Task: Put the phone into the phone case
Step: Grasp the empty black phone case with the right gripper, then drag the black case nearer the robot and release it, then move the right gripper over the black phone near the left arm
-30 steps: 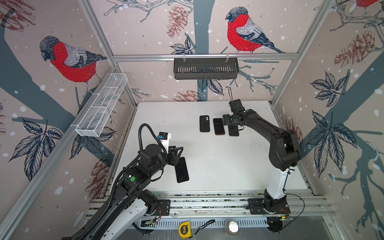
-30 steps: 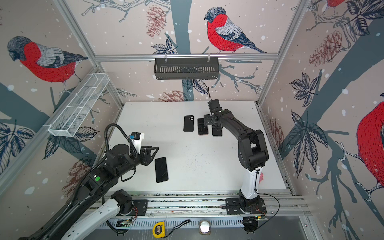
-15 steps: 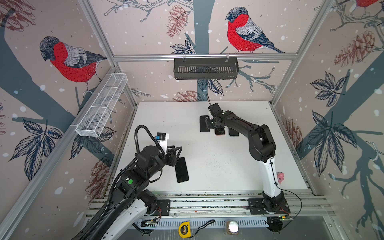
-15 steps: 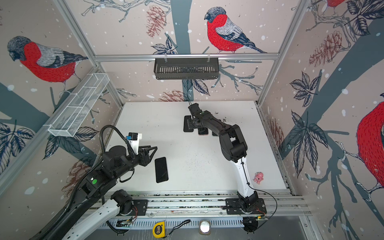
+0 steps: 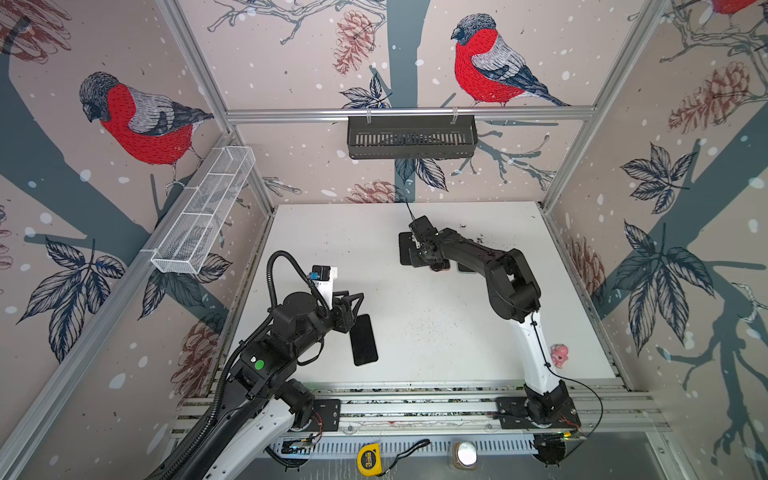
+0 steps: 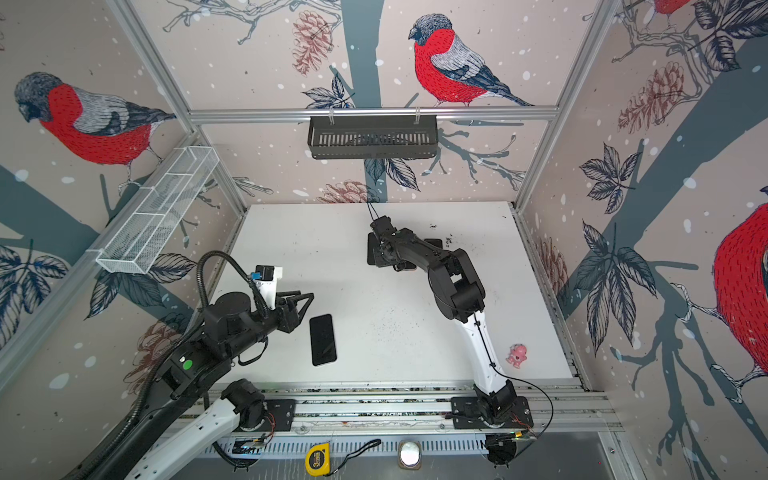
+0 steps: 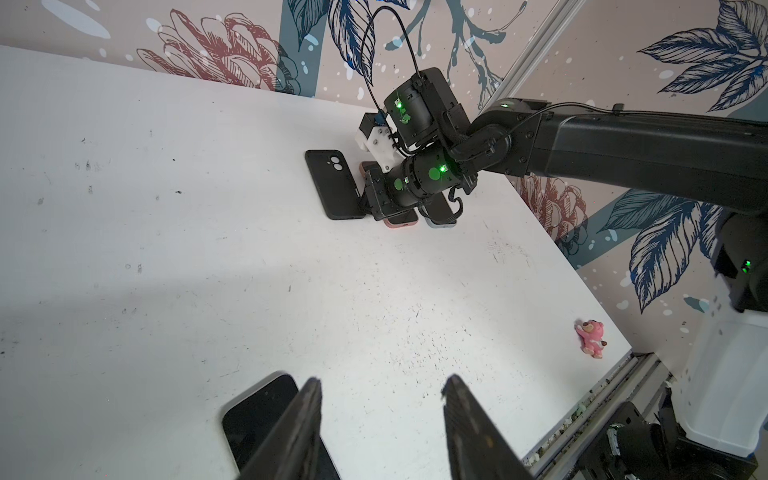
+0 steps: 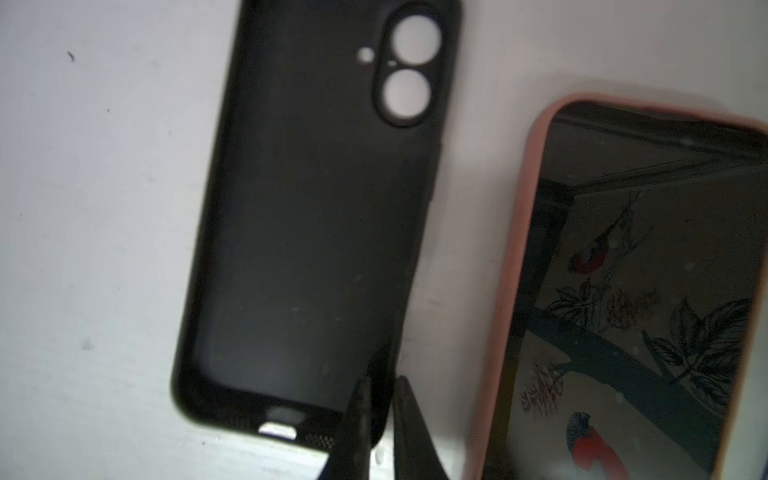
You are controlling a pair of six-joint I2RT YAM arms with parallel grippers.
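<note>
The right gripper [image 8: 382, 380] had swung over and was closing on a corner of the phone case [image 8: 316, 216]; the left gripper [image 7: 382, 380] stood jaws apart.

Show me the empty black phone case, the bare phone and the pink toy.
black phone case [image 8: 316, 232], right wrist view, middle of its back panel.
phone [image 6: 323, 340], in a top view, centre of its dark screen.
pink toy figure [image 7: 591, 337], left wrist view, its body.
</note>
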